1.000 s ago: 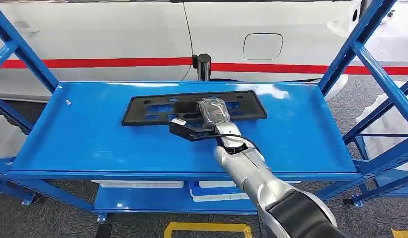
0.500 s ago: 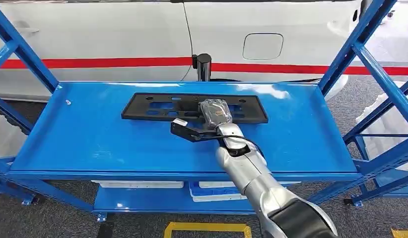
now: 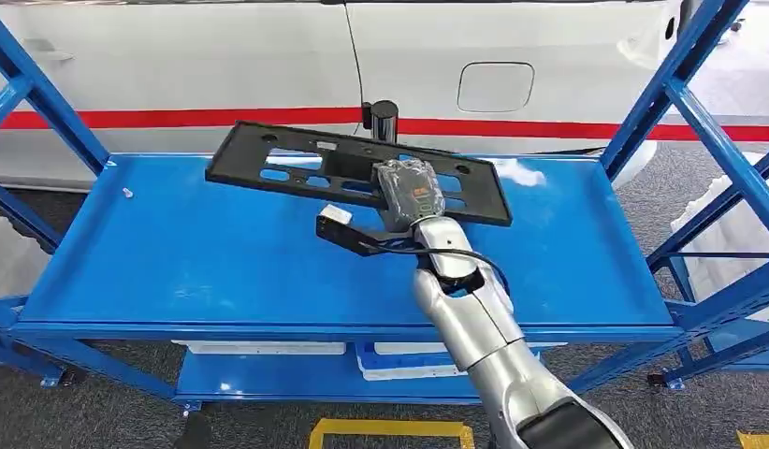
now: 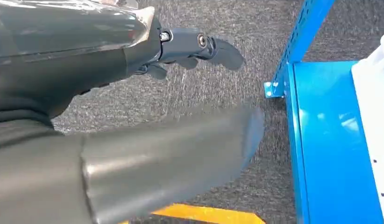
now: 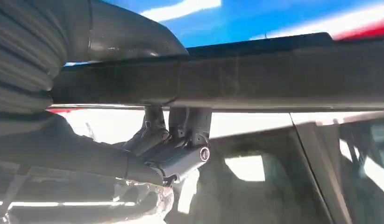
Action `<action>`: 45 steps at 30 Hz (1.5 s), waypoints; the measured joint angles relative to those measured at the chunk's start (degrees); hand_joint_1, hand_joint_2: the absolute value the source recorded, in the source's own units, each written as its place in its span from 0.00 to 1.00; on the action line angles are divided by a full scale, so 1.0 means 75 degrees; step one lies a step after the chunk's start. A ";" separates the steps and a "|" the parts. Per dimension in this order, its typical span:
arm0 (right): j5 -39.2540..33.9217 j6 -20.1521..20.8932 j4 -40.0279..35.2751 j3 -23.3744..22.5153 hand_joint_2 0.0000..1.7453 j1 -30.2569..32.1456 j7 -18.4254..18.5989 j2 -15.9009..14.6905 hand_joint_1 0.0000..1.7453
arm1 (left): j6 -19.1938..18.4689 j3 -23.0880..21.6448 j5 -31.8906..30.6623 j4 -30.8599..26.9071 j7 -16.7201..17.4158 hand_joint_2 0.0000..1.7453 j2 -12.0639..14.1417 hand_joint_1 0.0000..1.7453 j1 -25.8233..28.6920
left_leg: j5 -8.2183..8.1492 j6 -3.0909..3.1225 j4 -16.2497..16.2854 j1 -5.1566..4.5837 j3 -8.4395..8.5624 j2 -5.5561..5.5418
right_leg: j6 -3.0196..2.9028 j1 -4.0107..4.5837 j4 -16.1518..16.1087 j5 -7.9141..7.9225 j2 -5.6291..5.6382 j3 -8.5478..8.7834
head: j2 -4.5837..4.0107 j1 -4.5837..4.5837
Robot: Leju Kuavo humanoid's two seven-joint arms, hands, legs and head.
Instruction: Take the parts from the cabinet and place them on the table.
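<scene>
Black plate (image 3: 297, 168) tilts above the blue shelf (image 3: 175, 262), gripped along its near edge by the right hand (image 3: 409, 201).

The blue shelf (image 3: 175, 262) is bare blue metal on both sides of the black plate (image 3: 297, 168), and wide open toward its front edge. The plate, held up by the right robot hand (image 3: 409, 201), is tilted with its far end raised above the shelf. Slanted blue frame posts (image 3: 661, 84) flank the plate at both shelf ends. Just behind the plate stand a dark round post (image 3: 384, 120) and a white car (image 3: 456, 56), closing off the back. The left robot hand (image 4: 190, 51) hangs over grey carpet (image 4: 204, 102) beside the frame's foot.
</scene>
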 joint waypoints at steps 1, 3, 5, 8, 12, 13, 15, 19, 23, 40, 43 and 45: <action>0.0026 0.0073 -0.0312 0.0018 1.00 -0.0002 0.0000 -0.0050 1.00 | -0.0061 0.0000 0.0032 0.0000 -0.0015 1.00 0.0000 0.00 0.0003 | 0.0000 0.0000 0.0000 0.0000 -0.0004 0.0000 | 0.0000 0.0000 0.0000 0.0000 0.0000 -0.0004 | 0.0000 0.0000; -0.0015 0.0259 -0.0941 0.0041 1.00 -0.0046 0.0000 -0.0198 1.00 | -0.0163 0.0003 0.0052 0.0000 -0.0029 1.00 0.0000 0.00 0.0011 | 0.0000 0.0000 0.0001 0.0000 -0.0007 -0.0002 | 0.0000 0.0000 0.0000 0.0000 0.0000 -0.0005 | 0.0000 0.0000; -0.0047 0.0425 -0.1533 0.0064 1.00 -0.0119 0.0020 -0.0369 1.00 | -0.0291 0.0003 0.0047 0.0000 -0.0026 1.00 0.0000 0.00 0.0012 | 0.0000 0.0001 0.0001 -0.0002 -0.0009 -0.0002 | 0.0000 -0.0001 0.0000 0.0000 0.0000 -0.0006 | 0.0000 0.0000; -0.0032 0.0530 -0.2207 0.0096 1.00 -0.0171 0.0032 -0.0614 1.00 | -0.0364 0.0003 0.0104 0.0000 0.0015 1.00 0.0000 0.00 0.0013 | 0.0000 0.0001 0.0001 -0.0003 -0.0011 -0.0002 | 0.0000 -0.0001 -0.0001 0.0000 -0.0001 -0.0006 | 0.0000 0.0000; -0.0038 0.0492 -0.2785 0.0169 1.00 -0.0173 0.0000 -0.0938 1.00 | -0.0620 0.0015 0.0047 0.0003 0.0401 1.00 0.0015 0.00 0.0032 | -0.0001 0.0001 0.0001 -0.0004 -0.0014 -0.0004 | 0.0000 -0.0001 -0.0001 0.0000 0.0000 -0.0005 | 0.0000 0.0000; -0.0059 0.0489 -0.2820 0.0218 1.00 -0.0174 -0.0023 -0.0996 1.00 | -0.0708 0.0015 0.0049 0.0003 0.0469 1.00 0.0017 0.00 0.0044 | -0.0002 0.0001 0.0000 -0.0004 -0.0014 -0.0003 | 0.0001 0.0000 -0.0001 0.0001 0.0001 -0.0005 | 0.0000 0.0000; -0.0018 0.0408 -0.2817 0.0350 1.00 -0.0173 -0.0079 -0.1069 1.00 | -0.0959 0.0061 0.0330 0.0003 0.0484 1.00 0.0017 0.00 0.0069 | -0.0001 0.0001 0.0000 -0.0003 -0.0014 -0.0003 | 0.0001 0.0000 0.0000 0.0001 0.0001 -0.0005 | 0.0000 0.0000; -0.0014 0.0050 -0.2738 0.0600 1.00 -0.0201 -0.0134 -0.1119 1.00 | -0.1259 0.0440 0.0967 0.0003 0.0347 1.00 0.0026 0.00 0.0228 | -0.0016 0.0017 0.0019 -0.0001 -0.0023 -0.0004 | 0.0005 -0.0051 -0.0005 0.0001 0.0000 0.0005 | 0.0000 0.0000; -0.0076 -0.0094 -0.2639 0.0758 1.00 -0.0177 -0.0154 -0.1122 1.00 | -0.1180 0.0635 0.1014 0.0006 0.0426 1.00 0.0076 0.00 0.0385 | -0.0036 0.0048 0.0034 -0.0008 -0.0030 -0.0006 | 0.0029 -0.0078 -0.0006 -0.0014 -0.0001 0.0012 | 0.0000 0.0000; 0.0253 -0.0300 -0.2441 0.0760 1.00 0.0294 0.0053 -0.1259 1.00 | -0.1154 0.0787 0.0857 0.0023 0.0568 1.00 0.0085 0.00 0.0390 | 0.0112 0.0109 0.0097 0.0048 -0.0175 0.0016 | 0.0276 -0.0042 0.0327 -0.0245 -0.0012 0.0229 | 0.0000 0.0000; 0.0262 -0.0306 -0.2447 0.0720 1.00 0.0342 0.0064 -0.1288 1.00 | -0.1151 0.0787 0.0857 0.0023 0.0571 1.00 0.0085 0.00 0.0394 | 0.0160 0.0007 0.0185 0.0048 -0.0216 -0.0006 | 0.0159 -0.0057 0.0308 -0.0250 0.0012 0.0068 | 0.0000 -0.0012; 0.0273 -0.0309 -0.2444 0.0714 1.00 0.0329 0.0064 -0.1282 1.00 | -0.1148 0.0787 0.0857 0.0023 0.0574 1.00 0.0099 0.00 0.0398 | 0.0002 -0.0077 0.0311 0.0100 -0.0356 0.0006 | -0.0021 -0.0143 0.0275 -0.0129 -0.0006 -0.0023 | 0.0000 -0.0009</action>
